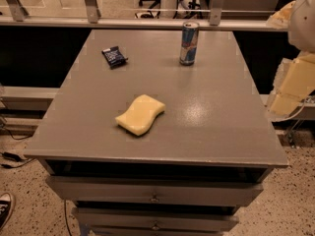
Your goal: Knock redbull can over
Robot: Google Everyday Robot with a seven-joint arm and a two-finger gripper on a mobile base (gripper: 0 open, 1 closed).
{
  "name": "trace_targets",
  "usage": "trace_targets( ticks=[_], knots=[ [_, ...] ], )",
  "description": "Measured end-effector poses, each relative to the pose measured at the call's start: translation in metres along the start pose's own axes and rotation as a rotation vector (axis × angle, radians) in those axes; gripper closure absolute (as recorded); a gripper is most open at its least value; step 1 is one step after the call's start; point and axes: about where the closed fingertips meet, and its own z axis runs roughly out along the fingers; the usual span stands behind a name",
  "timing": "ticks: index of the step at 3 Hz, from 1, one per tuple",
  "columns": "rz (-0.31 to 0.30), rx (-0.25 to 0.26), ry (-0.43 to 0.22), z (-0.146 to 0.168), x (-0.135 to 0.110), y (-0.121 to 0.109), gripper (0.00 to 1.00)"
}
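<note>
Items counted, left to right.

One shoe (pixel 4 209): on the speckled floor at the lower left corner, partly cut off.

One grey table (pixel 221 127): two drawer fronts show below its top, each with one knob.

One dark blue snack packet (pixel 114 56): flat on the far left part of the tabletop.

One yellow sponge (pixel 141 114): flat, near the middle of the tabletop, well apart from the packet.

One redbull can (pixel 189 43): upright on the far side of the tabletop, right of centre, near the back edge, well apart from both packet and sponge. Nothing touches it.

One robot arm (pixel 294 80): pale segments at the right edge, beside the table and off its top, well apart from the can.

The gripper is in view at the right edge; it is spread open.
</note>
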Motion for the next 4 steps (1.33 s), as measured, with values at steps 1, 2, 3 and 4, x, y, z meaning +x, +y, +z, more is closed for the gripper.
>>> trace_targets(
  ticks=[1,2,3,4],
  knots=[
    [0.000,0.000,0.000,0.000,0.000,0.000,0.00],
    [0.030,-0.001,-0.044,0.015,0.004,-0.019,0.00],
    [0.104,0.010,-0.123,0.043,0.007,-0.057,0.00],
    [0.185,0.019,-0.209,0.075,0.002,-0.096,0.00]
  ],
)
